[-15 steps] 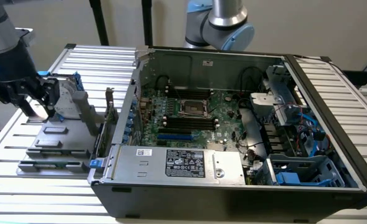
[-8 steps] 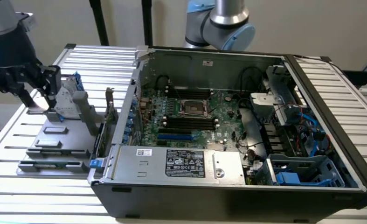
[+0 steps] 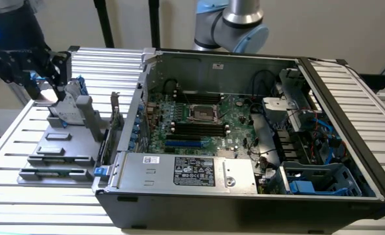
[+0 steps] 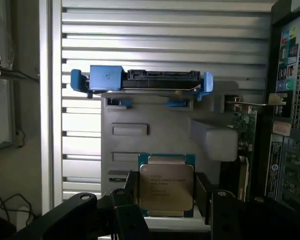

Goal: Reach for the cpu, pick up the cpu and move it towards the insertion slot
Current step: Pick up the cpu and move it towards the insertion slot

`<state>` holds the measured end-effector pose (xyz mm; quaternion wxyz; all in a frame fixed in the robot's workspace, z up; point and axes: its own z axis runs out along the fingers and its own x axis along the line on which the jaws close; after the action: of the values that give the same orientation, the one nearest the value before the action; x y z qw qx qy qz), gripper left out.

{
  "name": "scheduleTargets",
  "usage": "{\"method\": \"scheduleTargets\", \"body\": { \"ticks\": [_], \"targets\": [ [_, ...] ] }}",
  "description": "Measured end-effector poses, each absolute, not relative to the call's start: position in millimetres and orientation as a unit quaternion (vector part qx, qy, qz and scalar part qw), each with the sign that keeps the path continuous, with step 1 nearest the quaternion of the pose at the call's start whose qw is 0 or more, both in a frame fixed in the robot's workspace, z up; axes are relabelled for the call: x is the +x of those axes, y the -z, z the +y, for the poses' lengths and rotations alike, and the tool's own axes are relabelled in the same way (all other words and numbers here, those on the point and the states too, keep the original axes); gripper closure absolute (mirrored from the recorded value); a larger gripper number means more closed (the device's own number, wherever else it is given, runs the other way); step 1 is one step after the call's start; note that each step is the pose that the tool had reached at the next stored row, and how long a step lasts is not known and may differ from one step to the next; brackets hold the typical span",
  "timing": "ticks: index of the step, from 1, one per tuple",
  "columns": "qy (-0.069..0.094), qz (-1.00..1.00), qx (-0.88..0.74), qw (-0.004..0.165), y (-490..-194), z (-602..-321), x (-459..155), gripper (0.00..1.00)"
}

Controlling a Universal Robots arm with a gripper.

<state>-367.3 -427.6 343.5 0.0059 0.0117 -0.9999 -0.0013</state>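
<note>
— Whereabouts of the cpu [image 4: 166, 175]?
— Pinched in the gripper [image 4: 166, 189], a dark finger [image 4: 127, 205] against each side edge, silvery plate up toward the wrist camera. Over the grey fixture plate [image 4: 155, 117], at the exterior view's left, outside the computer case [image 3: 244, 210]. Lifted clear of the plate.
— Grip wide or narrow?
— Fairly wide, closed to the chip's own breadth.
— Close neighbours?
— Just beyond the chip, a hard drive [image 4: 145, 82] in blue brackets, standing on edge on the same plate. Near that, a green expansion card [image 4: 245, 127], upright beside the case.
— And the insertion slot [image 3: 199, 113]?
— Well apart, toward the exterior view's right, on the motherboard [image 3: 238, 110] inside the open case. Shiny frame round a dark centre, black memory slots [image 3: 195, 129] on its near side.
— Anything in between?
— The case's side wall [image 3: 140, 98], rising between plate and board, plus the upright card. Power supply [image 3: 192, 171] along the case's near edge.
</note>
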Motion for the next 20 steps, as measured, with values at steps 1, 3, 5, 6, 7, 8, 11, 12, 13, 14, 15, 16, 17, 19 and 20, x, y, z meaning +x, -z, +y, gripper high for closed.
{"method": "scheduleTargets", "body": {
  "ticks": [1,3,5,6,7,8,11,12,13,14,15,16,17,19,20],
  "targets": [
    [0.002,-1.0,0.012,0.006,-347.9,-427.6,-362.8,0.45],
    [0.002,-1.0,0.012,0.007,-357.1,-427.7,-353.8,0.45],
    [0.003,-1.0,0.012,0.008,-364.5,-427.6,-344.8,0.45],
    [0.003,-1.0,0.012,0.009,-367.3,-427.6,-340.2,0.45],
    [0.003,-1.0,0.012,0.009,-369.7,-427.6,-335.7,0.45],
    [0.003,-1.0,0.012,0.009,-371.9,-427.6,-331.2,0.45],
    [0.004,-1.0,0.012,0.011,-377.7,-427.6,-317.3,0.45],
    [0.004,-1.0,0.012,0.011,-379.2,-427.6,-312.8,0.45],
    [0.004,-1.0,0.012,0.011,-380.6,-427.6,-308.3,0.45],
    [0.004,-1.0,0.012,0.011,-381.9,-427.6,-303.8,0.45],
    [0.004,-1.0,0.012,0.012,-383.1,-427.7,-299.3,0.45],
    [0.004,-1.0,0.012,0.012,-384.1,-427.6,-294.8,0.45],
    [0.004,-1.0,0.012,0.012,-385.2,-427.6,-289.9,0.45],
    [0.004,-1.0,0.012,0.012,-386.4,-427.6,-280.9,0.45],
    [0.004,-1.0,0.012,0.012,-386.8,-427.7,-276.3,0.45]
  ]
}}
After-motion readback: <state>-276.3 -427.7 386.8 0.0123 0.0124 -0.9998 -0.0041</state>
